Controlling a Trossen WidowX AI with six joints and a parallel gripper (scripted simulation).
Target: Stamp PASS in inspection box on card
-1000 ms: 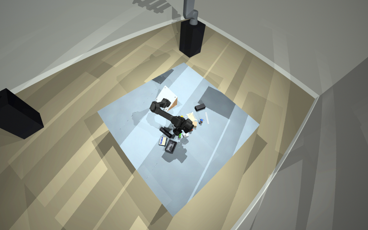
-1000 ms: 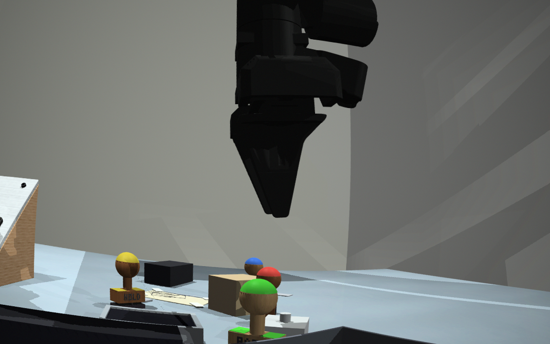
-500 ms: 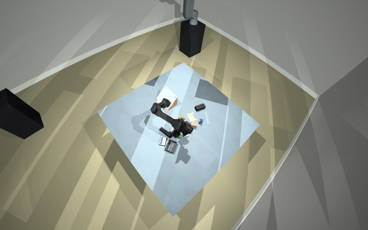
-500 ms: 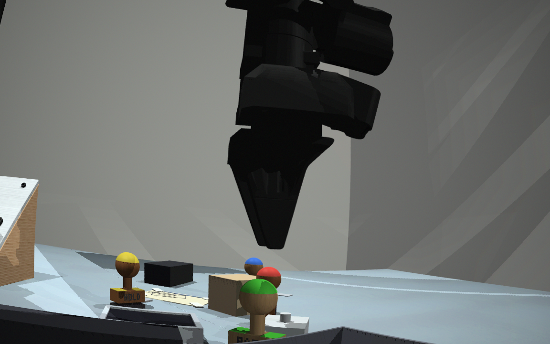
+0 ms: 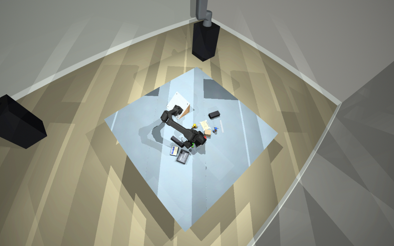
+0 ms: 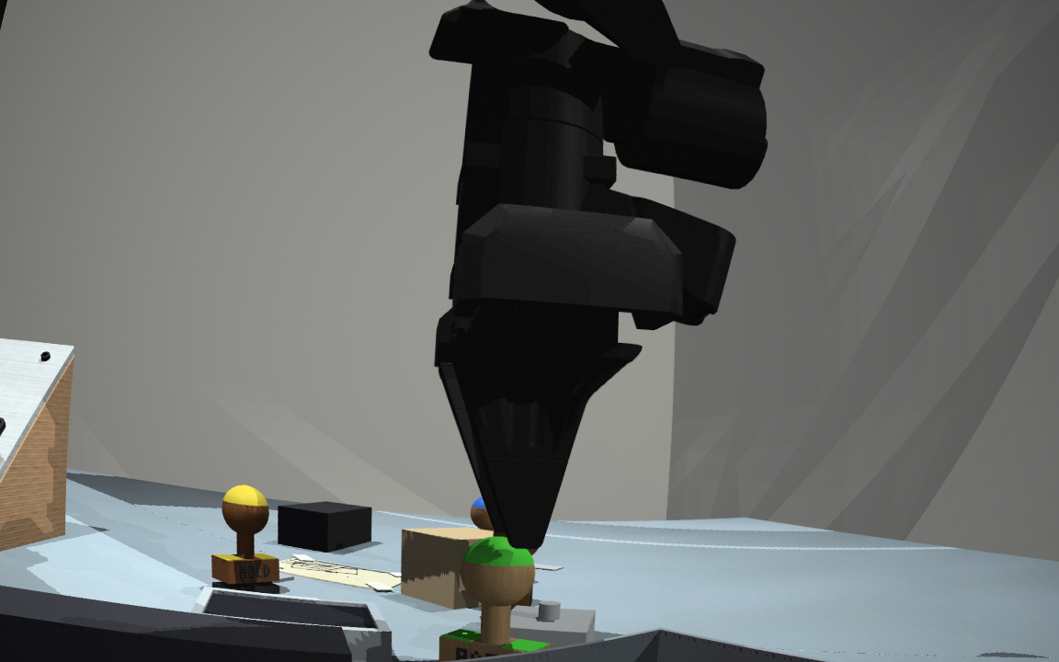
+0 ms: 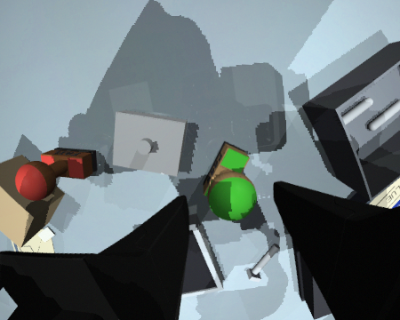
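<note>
Four knob-handled stamps on the bench, left to right in the exterior view: one yellow stamp (image 5: 194, 125) (image 6: 244, 510) marked HOLD, one blue stamp (image 5: 215, 129) (image 6: 480, 516), the green PASS stamp (image 5: 193, 145) (image 6: 497, 576) (image 7: 232, 198), and one red stamp (image 5: 205, 137) (image 7: 31, 180), mostly hidden there behind green. One card (image 5: 204, 124) (image 6: 335, 571) (image 7: 37, 244), lying beyond a single tan block (image 5: 207, 133) (image 6: 433, 567) (image 7: 6, 196).

Over to the containers, left to right in the wrist view: one shallow ink pad (image 6: 286, 609) (image 7: 197, 262), dark surface inside a pale rim, then one dark open tray (image 7: 335, 120) with two white rods (image 7: 387, 115) inside.

And now the PASS stamp: upright, bright green on the crown of a round wooden knob, brown neck, green-topped block base, lettering on the side, near the grey block (image 6: 578, 630) (image 7: 129, 133) with its round peg. Right above it, the gripper (image 5: 189, 143) (image 6: 525, 544) (image 7: 230, 197), pointing down, jaws about half open, gripping nothing; knob between the fingers as seen from the wrist, contact impossible to tell.
</note>
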